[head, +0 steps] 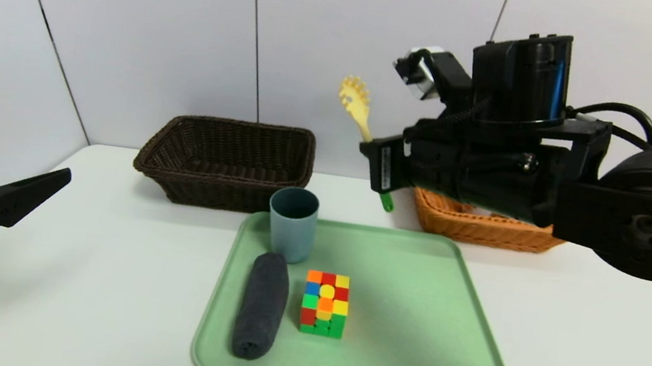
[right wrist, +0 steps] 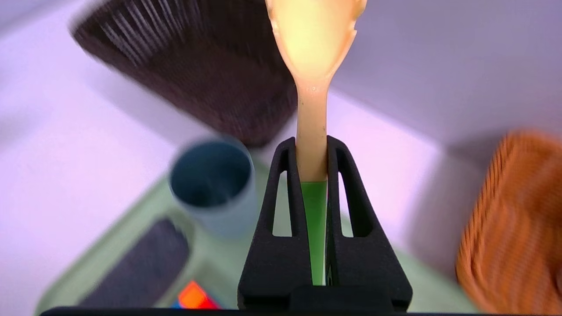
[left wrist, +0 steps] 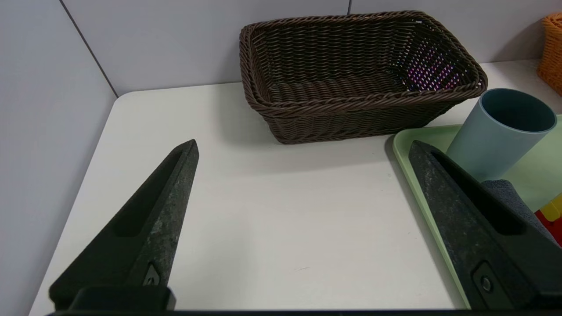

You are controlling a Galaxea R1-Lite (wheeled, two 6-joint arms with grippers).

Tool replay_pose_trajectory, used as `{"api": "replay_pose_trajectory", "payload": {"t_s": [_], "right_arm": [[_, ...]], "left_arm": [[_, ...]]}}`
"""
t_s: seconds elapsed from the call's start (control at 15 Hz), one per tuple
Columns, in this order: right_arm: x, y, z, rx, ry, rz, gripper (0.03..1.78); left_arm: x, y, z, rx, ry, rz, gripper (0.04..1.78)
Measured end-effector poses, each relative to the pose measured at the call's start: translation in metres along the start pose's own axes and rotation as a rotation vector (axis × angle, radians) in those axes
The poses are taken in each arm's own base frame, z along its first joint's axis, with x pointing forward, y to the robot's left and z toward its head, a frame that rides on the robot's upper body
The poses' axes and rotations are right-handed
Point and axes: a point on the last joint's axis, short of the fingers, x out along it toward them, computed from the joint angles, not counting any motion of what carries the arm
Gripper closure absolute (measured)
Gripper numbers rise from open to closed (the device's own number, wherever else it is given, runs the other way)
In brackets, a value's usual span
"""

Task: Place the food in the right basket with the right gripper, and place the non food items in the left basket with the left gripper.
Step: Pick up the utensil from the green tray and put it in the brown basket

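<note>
My right gripper (head: 375, 164) is shut on the yellow pasta spoon (head: 354, 102) with a green handle and holds it upright in the air, between the two baskets and above the tray's far edge. In the right wrist view the fingers (right wrist: 287, 175) clamp the spoon (right wrist: 311, 66) at the yellow-green joint. My left gripper (head: 26, 164) is open and empty at the table's left side. The blue-grey cup (head: 292, 223), the dark grey rolled towel (head: 263, 304) and the puzzle cube (head: 325, 302) sit on the green tray (head: 421, 321). The bottle and the tin are out of view.
The dark brown basket (head: 225, 160) stands empty at the back left, also in the left wrist view (left wrist: 360, 74). The orange-tan basket (head: 477, 228) stands at the back right, largely hidden behind my right arm. A white wall closes the table's far edge.
</note>
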Motion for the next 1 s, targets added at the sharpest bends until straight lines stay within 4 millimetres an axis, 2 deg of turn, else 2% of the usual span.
{"api": "replay_pose_trajectory", "payload": {"t_s": [0.2,0.4,0.73,1.0], "right_arm": [[0.022,0.011,0.025,-0.011,-0.223,0.027,1.66],[0.05,0.023,0.035,-0.006,-0.336,0.036,1.66],[0.106,0.037,0.014,0.0,-0.447,-0.003,1.66],[0.138,0.042,-0.007,-0.002,-0.434,-0.028,1.66]], "left_arm": [[0.0,0.0,0.0,0.001,0.0,-0.001,0.13],[0.0,-0.001,-0.001,0.005,0.002,-0.024,0.13],[-0.001,-0.001,-0.004,0.006,0.011,-0.038,0.13],[-0.002,-0.001,-0.005,0.006,0.014,-0.04,0.13]]}}
